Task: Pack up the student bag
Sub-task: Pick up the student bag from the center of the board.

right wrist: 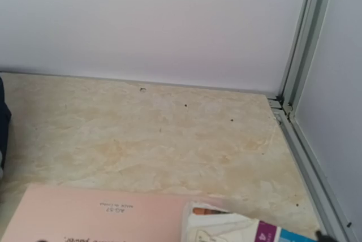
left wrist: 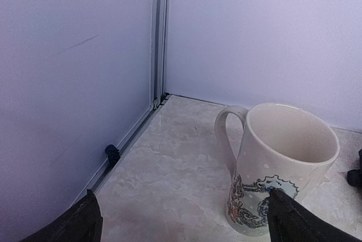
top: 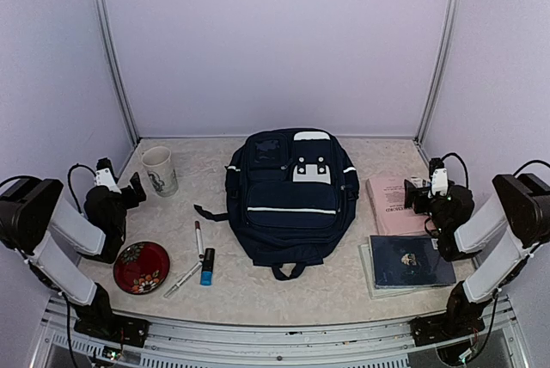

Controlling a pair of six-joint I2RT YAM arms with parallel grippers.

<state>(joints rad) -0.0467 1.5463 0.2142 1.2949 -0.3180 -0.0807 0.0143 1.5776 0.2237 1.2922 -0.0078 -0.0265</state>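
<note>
Navy-blue fabric with white trim, the student bag [top: 290, 200] lies flat at the middle of the table [top: 344, 286], front pockets facing up. The left gripper [top: 137, 189] hangs just beside the mug [top: 160, 170], fingers spread wide and empty. The right gripper [top: 416, 191] sits over the pink book [top: 387, 209], likewise spread, holding nothing.

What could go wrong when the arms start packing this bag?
The bag lies flat and looks zipped shut, so nothing goes in until it is opened. The mug stands right before the open left gripper; a careless move might tip it. The pens lie close together, hard to pick singly.
</note>
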